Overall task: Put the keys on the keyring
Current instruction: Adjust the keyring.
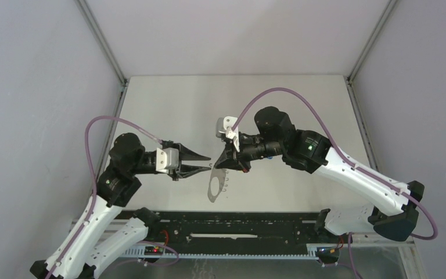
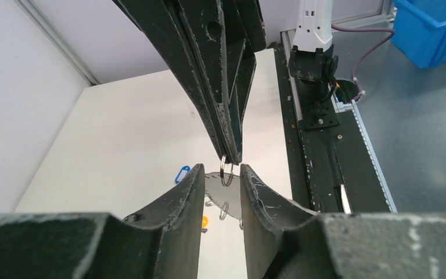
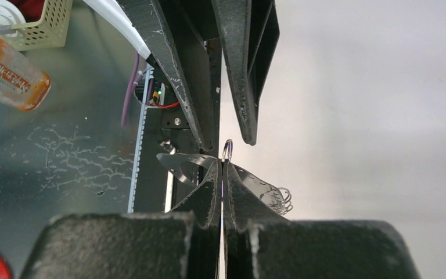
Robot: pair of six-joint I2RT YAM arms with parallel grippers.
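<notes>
Centrally, the right gripper (image 1: pixel 218 166) clamps a small loop of the keyring (image 1: pixel 213 189) above the table (image 1: pixel 168 104), the left gripper (image 1: pixel 207 163) parted around it, its finger half hiding the yellow key (image 2: pixel 204 221) beside the blue key (image 2: pixel 182 173).

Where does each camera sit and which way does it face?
Top external: above and behind, looks down on the table; left arm and right arm show.
Left wrist: on its wrist, faces the right fingers; left fingers at bottom.
Right wrist: likewise, faces the left fingers; right fingers at bottom.
Shared: all show the keyring.
</notes>
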